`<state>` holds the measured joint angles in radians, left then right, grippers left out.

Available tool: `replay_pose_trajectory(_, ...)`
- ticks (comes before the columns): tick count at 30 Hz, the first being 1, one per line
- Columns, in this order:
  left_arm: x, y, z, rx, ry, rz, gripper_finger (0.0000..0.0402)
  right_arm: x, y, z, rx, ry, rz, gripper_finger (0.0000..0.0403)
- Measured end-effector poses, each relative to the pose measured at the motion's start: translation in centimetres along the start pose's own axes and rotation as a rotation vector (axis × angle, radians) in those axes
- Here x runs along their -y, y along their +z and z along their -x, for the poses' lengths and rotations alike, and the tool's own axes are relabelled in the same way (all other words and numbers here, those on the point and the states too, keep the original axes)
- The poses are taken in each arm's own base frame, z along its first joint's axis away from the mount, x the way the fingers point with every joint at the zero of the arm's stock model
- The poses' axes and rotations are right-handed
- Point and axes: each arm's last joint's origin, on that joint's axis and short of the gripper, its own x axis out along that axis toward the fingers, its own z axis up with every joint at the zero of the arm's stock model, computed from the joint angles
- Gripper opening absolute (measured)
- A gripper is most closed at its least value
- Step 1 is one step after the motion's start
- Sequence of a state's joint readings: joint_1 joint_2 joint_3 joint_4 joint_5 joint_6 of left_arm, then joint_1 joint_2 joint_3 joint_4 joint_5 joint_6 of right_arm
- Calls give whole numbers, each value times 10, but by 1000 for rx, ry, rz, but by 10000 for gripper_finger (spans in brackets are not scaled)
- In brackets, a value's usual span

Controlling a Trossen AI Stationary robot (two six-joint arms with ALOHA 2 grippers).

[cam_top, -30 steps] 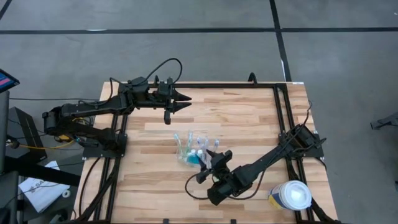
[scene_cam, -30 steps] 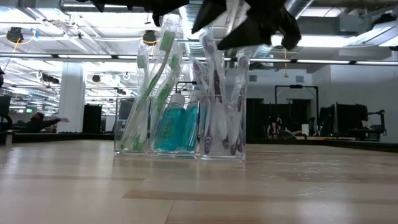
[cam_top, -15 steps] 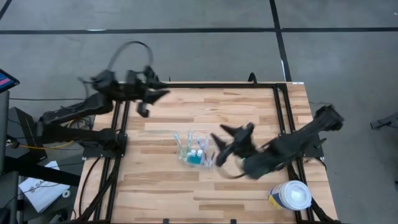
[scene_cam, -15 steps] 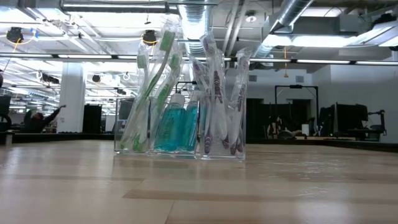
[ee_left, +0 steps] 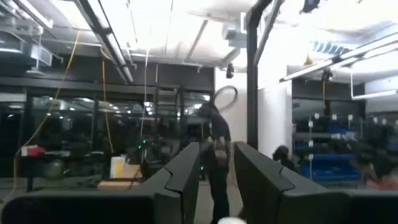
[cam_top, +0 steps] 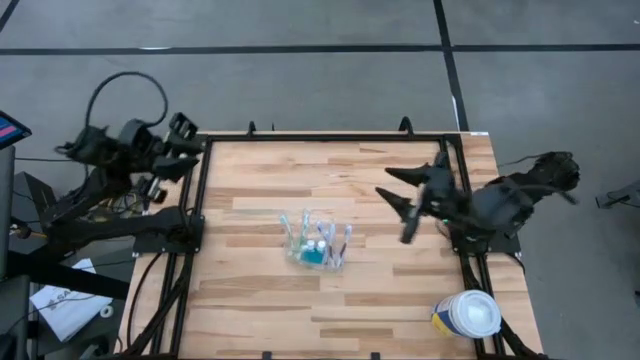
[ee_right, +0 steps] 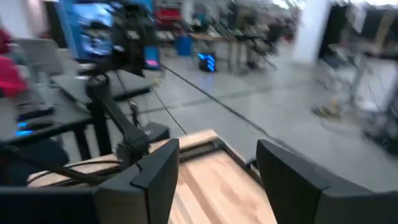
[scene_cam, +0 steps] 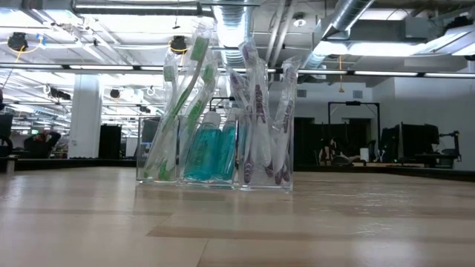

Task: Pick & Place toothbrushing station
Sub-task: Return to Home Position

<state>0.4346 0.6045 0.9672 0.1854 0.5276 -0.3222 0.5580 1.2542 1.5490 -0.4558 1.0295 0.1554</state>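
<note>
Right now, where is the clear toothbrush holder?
In the high view, the clear holder stands alone near the middle of the table; the white-lidded tub sits at the picture's lower right corner.

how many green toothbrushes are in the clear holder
3. All lean in the end compartment of the clear holder, left of the teal bottles in the low view: a taller green toothbrush and two shorter ones. Another may be hidden.

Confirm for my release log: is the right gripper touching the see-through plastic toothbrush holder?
Apart. The high view shows bare wooden tabletop between the right gripper and the see-through plastic toothbrush holder.
</note>
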Motion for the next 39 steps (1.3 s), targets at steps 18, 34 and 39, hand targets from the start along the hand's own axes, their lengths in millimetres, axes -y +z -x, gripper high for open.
replay_pose_trajectory(18, 58, 19, 90, 68, 255, -106, 94, 131, 27, 112, 80, 472, 34, 207)
replay_pose_trajectory(34, 69, -20, 140, -61, 561, -77, 94, 278, -60, 129, 286, 697, -99, 209)
replay_pose_trajectory(39, 60, -29, 136, -93, 624, -59, 94, 298, -91, 140, 317, 677, -171, 208)
